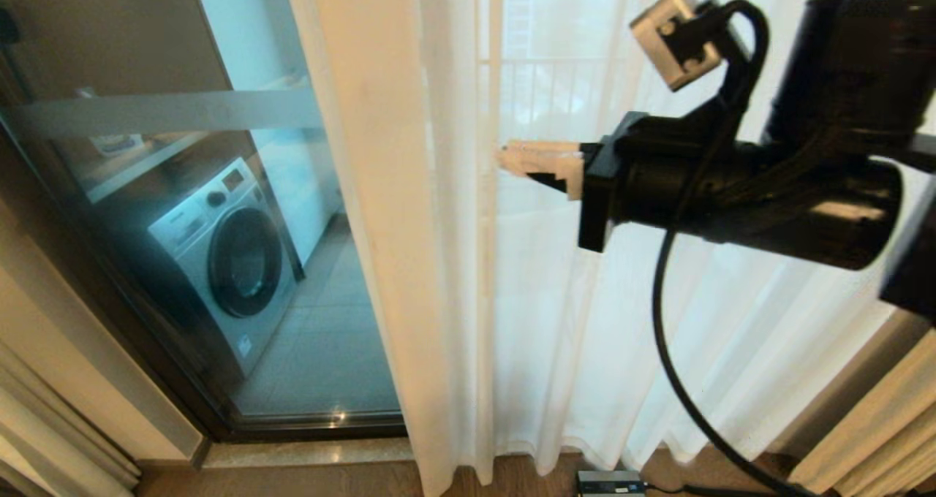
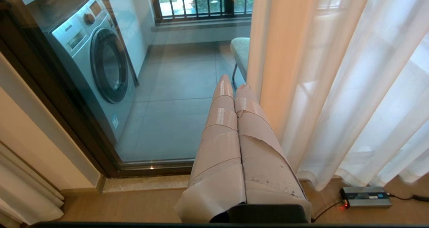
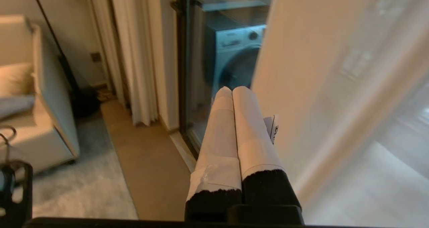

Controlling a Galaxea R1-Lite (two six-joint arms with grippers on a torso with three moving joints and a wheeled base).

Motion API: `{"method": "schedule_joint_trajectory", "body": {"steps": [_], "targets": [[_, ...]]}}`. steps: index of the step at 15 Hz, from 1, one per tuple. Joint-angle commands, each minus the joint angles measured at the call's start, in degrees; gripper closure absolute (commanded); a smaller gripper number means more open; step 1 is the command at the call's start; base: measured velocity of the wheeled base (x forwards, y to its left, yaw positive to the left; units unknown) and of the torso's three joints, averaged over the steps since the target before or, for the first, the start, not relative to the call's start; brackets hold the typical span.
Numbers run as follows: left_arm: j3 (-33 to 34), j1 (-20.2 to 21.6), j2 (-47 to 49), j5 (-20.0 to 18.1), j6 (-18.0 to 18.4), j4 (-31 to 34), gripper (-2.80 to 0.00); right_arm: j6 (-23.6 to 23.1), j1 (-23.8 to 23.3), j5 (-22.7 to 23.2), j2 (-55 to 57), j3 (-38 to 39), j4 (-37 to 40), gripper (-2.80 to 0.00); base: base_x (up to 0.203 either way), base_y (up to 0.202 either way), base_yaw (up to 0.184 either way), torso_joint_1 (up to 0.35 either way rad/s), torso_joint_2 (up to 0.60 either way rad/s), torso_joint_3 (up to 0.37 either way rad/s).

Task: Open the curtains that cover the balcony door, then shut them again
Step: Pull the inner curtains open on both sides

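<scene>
The left gripper (image 2: pixel 234 87) reaches forward in the middle of the view, its two tape-wrapped fingers (image 2: pixel 219 120) pressed together and holding nothing. Beyond them stands the balcony door (image 2: pixel 174 97), clear glass in a dark frame. Through the glass, a silver front-loading washing machine (image 2: pixel 97 60) stands on grey floor tiles, a pale stool (image 2: pixel 240 50) sits farther back, and a black railing (image 2: pixel 201 1) crosses the far window. The sheer white curtains (image 2: pixel 335 87) hang in folds just beside the fingers, reaching the wooden floor (image 2: pixel 127 206). A small grey power adapter (image 2: pixel 365 197) lies on the floor near the curtain hem.
</scene>
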Motion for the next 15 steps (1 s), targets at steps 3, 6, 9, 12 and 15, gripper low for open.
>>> {"method": "schedule_joint_trajectory", "body": {"steps": [3,6,9,12,15], "targets": [[0.0,0.0,0.0,0.0,0.0,0.0,0.0,2.6,2.5,-0.1,11.0,-5.9,-2.1,0.0,0.0,0.0,0.0,0.0,0.0,0.0],[0.0,0.0,0.0,0.0,0.0,0.0,0.0,7.7,3.6,-0.5,14.3,-10.8,-2.4,0.0,0.0,0.0,0.0,0.0,0.0,0.0],[0.0,0.0,0.0,0.0,0.0,0.0,0.0,9.9,4.2,-3.2,17.7,-14.0,-2.5,0.0,0.0,0.0,0.0,0.0,0.0,0.0],[0.0,0.0,0.0,0.0,0.0,0.0,0.0,14.0,5.2,-7.1,20.7,-18.0,-3.0,0.0,0.0,0.0,0.0,0.0,0.0,0.0],[0.0,0.0,0.0,0.0,0.0,0.0,0.0,18.8,6.4,-10.6,23.5,-21.9,-3.1,0.0,0.0,0.0,0.0,0.0,0.0,0.0]]}}
